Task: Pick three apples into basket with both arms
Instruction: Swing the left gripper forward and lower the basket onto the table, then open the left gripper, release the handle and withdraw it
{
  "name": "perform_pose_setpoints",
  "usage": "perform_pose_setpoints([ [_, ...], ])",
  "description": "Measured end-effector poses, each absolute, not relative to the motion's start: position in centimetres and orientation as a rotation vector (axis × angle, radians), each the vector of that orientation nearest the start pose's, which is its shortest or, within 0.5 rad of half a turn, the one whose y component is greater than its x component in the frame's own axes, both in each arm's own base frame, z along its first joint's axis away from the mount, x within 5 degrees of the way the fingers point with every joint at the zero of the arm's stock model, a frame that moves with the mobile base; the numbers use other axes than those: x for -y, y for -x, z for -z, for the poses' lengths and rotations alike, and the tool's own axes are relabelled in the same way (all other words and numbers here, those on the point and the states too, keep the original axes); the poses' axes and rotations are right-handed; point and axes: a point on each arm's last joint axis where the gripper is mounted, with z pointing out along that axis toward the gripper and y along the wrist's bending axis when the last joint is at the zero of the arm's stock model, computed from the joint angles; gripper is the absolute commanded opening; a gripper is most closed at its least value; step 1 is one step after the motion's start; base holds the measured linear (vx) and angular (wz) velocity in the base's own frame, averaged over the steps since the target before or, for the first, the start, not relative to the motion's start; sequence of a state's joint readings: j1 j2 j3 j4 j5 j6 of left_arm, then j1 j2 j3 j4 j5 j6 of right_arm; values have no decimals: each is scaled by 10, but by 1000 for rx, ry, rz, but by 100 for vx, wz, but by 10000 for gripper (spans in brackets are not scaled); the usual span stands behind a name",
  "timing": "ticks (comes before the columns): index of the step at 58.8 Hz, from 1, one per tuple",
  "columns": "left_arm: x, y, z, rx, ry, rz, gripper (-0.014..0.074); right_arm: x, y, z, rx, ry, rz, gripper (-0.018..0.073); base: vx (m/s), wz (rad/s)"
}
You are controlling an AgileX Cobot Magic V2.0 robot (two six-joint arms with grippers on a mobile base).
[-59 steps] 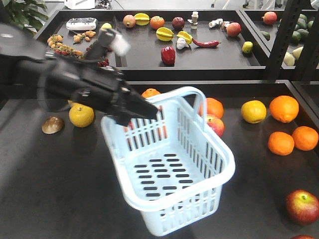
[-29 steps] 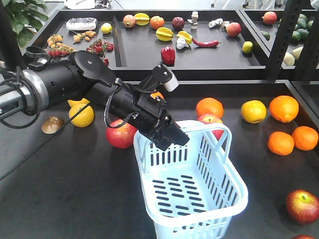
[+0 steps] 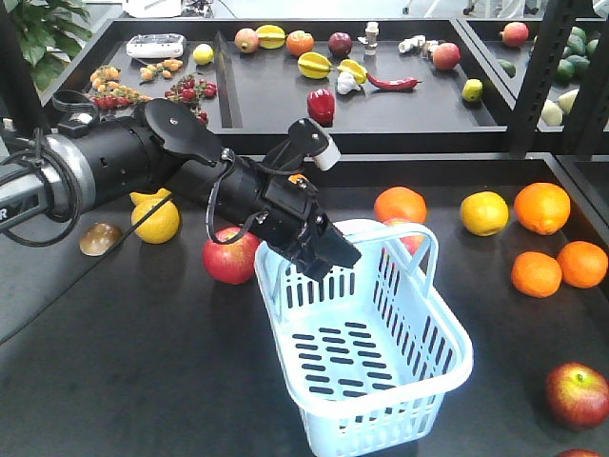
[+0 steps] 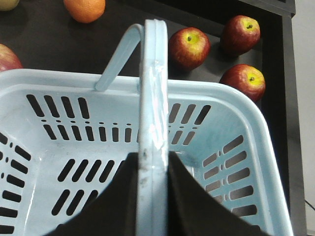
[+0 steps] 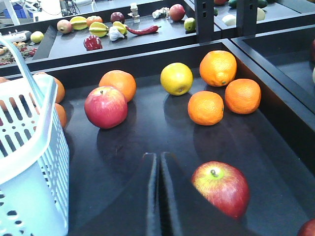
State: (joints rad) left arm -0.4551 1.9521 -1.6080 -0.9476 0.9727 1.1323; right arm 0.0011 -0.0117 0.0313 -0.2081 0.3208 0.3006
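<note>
My left gripper (image 3: 325, 255) is shut on the loop handle (image 4: 152, 98) of the pale blue basket (image 3: 373, 424) and holds the empty basket tilted over the table's middle. In the left wrist view my gripper (image 4: 153, 169) clamps the handle, and four red apples (image 4: 189, 47) (image 4: 240, 34) (image 4: 242, 81) lie beyond the basket (image 4: 74, 142). One apple (image 3: 231, 257) lies left of the basket, one (image 3: 413, 238) behind it, one (image 3: 577, 393) at the front right. My right gripper (image 5: 158, 164) is shut and empty, low over the table, just left of an apple (image 5: 220, 188).
Oranges (image 3: 541, 207) (image 3: 536, 274) (image 3: 581, 264) and a yellow fruit (image 3: 483, 212) lie at the right. An orange (image 3: 400, 204) lies behind the basket, a yellow fruit (image 3: 156, 220) under my left arm. A black shelf post (image 3: 542, 76) stands at the back right. Trays of mixed produce (image 3: 322, 106) lie behind.
My left arm has swung the basket a little to the right and lower. In the last half second it shifted only slightly. An apple that the basket hid now shows at its left.
</note>
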Motion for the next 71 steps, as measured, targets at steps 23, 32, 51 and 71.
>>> perform_pose_setpoints([
  [23, 244, -359, -277, -1996, -1289, 918, 352, 6, -54, -175, -1812, -138, -14, -5, 0, 0],
  [32, 244, -359, -277, -2002, -1280, 921, 379, 6, -54, -175, -1812, -138, -14, -5, 0, 0],
  [51, 239, -350, -307, -1982, -1205, 920, 375, 6, -54, -175, -1812, -138, -14, -5, 0, 0],
  [71, 217, -291, -369, -2083, -1262, 1071, 72, 6, -54, -175, -1812, -138, -14, -5, 0, 0],
])
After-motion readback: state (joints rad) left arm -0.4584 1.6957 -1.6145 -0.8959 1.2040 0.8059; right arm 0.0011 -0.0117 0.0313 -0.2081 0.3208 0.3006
